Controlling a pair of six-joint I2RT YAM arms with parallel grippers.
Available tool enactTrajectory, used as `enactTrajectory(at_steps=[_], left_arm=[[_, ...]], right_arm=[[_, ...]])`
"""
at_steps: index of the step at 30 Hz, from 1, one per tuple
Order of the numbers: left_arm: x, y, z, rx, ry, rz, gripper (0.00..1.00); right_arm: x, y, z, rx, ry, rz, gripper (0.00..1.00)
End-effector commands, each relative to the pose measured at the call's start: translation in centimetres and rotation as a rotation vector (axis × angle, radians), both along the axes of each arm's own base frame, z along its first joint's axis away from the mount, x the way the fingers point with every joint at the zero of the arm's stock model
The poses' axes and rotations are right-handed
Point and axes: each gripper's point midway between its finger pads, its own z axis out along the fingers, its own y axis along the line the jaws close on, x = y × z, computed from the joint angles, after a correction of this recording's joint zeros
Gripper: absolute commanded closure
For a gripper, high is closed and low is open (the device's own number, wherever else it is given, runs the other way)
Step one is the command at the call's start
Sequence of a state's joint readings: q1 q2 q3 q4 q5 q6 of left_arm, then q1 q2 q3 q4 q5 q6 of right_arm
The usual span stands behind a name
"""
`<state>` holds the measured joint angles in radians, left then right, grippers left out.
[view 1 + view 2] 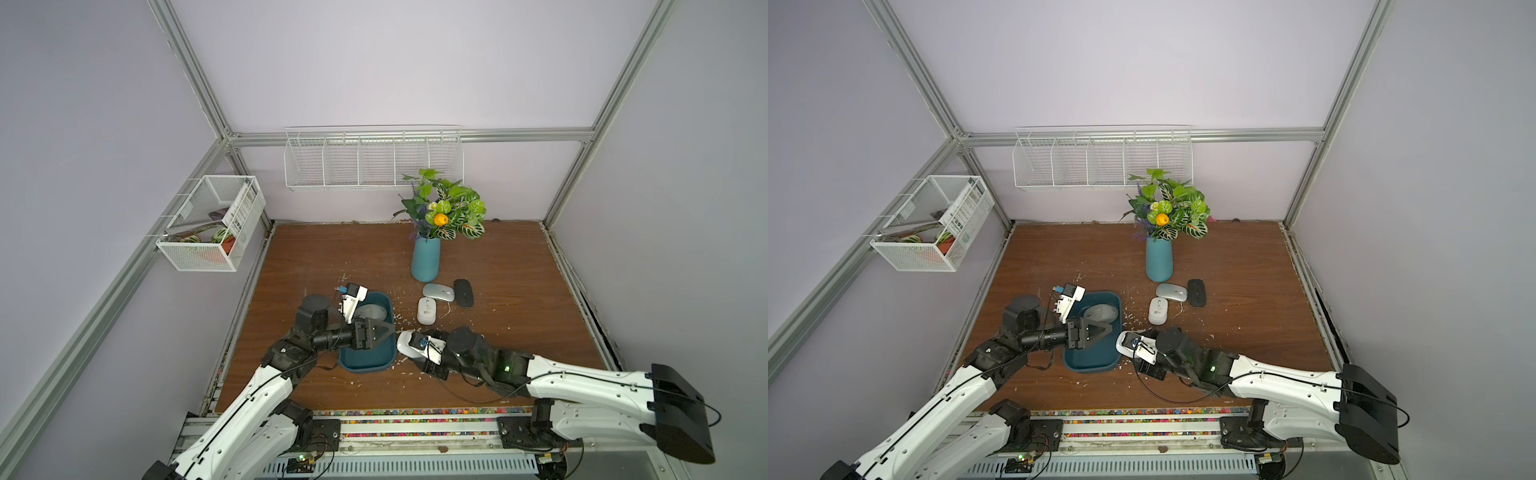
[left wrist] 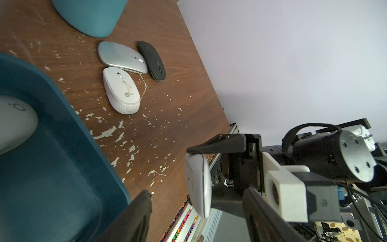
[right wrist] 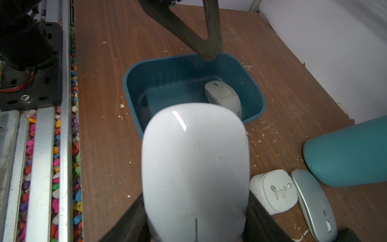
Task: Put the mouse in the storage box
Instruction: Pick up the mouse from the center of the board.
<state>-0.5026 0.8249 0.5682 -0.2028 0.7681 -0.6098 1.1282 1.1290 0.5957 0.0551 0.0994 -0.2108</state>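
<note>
In both top views my right end effector (image 1: 408,345) is clamped on the white mouse (image 1: 1124,343), just beside the storage box (image 1: 374,360). The left end effector (image 1: 1102,329) hovers over the box.

From the left wrist, its jaws stand apart and empty.

From the right wrist, the mouse's glossy shell looks light, rigid and slippery. I judge its long sides the best place to grip. A grey mouse (image 3: 223,97) lies inside the box.

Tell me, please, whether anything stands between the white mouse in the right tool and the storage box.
Yes: the open left tool hangs over the storage box, its tip beside the white mouse. A grey mouse occupies the far end.
</note>
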Motion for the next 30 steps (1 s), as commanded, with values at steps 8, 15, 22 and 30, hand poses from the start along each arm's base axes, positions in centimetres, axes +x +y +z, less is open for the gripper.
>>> enactTrajectory(at_steps=[8, 15, 22, 30], left_arm=[[-0.6, -2.4, -0.9, -0.002, 0.021, -0.043, 0.29], [-1.0, -4.7, -2.6, 0.033, 0.054, -0.089, 0.37], [-1.5, -5.9, -3.3, 0.051, 0.071, -0.124, 0.48], [-2.3, -6.2, -3.8, 0.049, 0.089, -0.152, 0.59]], right_arm=[[-0.4, 0.2, 0.9, 0.044, -0.024, 0.023, 0.41], [-0.5, 0.1, 0.9, 0.047, -0.025, 0.026, 0.42], [-0.5, 0.1, 1.0, 0.049, -0.027, 0.025, 0.42], [-0.4, 0.1, 0.9, 0.045, -0.026, 0.022, 0.42]])
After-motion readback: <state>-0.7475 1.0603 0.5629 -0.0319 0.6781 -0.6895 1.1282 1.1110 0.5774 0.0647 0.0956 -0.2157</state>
